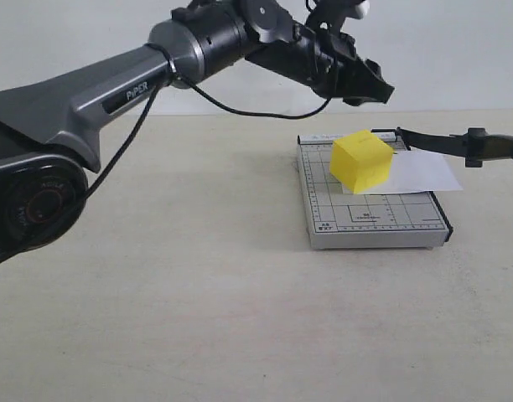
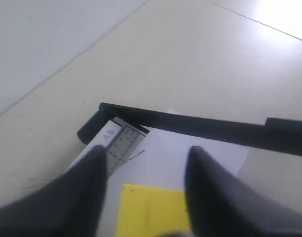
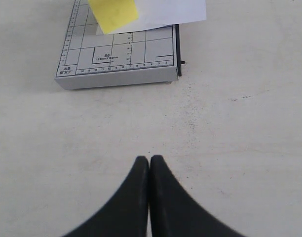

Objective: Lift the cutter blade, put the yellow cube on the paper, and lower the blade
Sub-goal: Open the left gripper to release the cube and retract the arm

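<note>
the yellow cube (image 1: 362,161) sits on the paper (image 1: 424,172), which lies across the far part of the grey trimmer base (image 1: 382,218). the placing step looks done, and what remains is to lower the cutter blade (image 1: 432,140).

the blade is lifted off the base. its long axis runs from the hinge at the far corner of the base, close behind the cube, out to the right in the exterior view, and ends in the thick handle (image 1: 495,148).

the left gripper (image 1: 370,88) hangs above the cube with its jaws released and nothing between them. the hinge end of the blade is just beyond them, and the handle lies further to the right of them.

the right gripper (image 3: 149,168) has its jaws clenched on nothing, over the bare surface (image 1: 198,293) and well apart from the near edge of the base. so i judge the left arm to be the nearer one to the blade.
</note>
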Action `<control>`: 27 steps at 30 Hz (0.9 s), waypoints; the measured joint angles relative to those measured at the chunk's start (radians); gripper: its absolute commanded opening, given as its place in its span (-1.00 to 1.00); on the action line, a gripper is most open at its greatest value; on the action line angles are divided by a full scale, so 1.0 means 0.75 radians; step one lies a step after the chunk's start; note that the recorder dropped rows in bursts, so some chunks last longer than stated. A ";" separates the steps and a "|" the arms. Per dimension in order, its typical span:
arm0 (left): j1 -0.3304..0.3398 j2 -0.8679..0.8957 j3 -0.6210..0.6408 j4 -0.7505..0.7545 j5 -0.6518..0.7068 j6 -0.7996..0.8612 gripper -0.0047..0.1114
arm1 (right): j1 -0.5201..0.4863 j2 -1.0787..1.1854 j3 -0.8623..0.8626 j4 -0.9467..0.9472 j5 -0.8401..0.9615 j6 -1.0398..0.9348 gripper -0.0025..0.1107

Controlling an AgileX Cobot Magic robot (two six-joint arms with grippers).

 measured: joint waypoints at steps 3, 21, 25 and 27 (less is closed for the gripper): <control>0.016 -0.017 0.000 0.038 0.022 -0.101 -0.84 | 0.000 0.000 0.000 0.000 0.000 0.000 -0.96; 0.041 -0.243 0.434 0.735 -0.069 -1.017 -0.84 | 0.000 0.000 0.000 0.000 0.000 -0.015 -0.96; 0.047 -0.541 0.923 0.978 -0.347 -1.211 -0.84 | 0.000 0.000 0.000 0.000 0.000 -0.025 -0.96; 0.075 -0.778 1.277 1.116 -0.605 -1.344 -0.84 | 0.000 0.000 0.000 0.000 0.000 -0.025 -0.96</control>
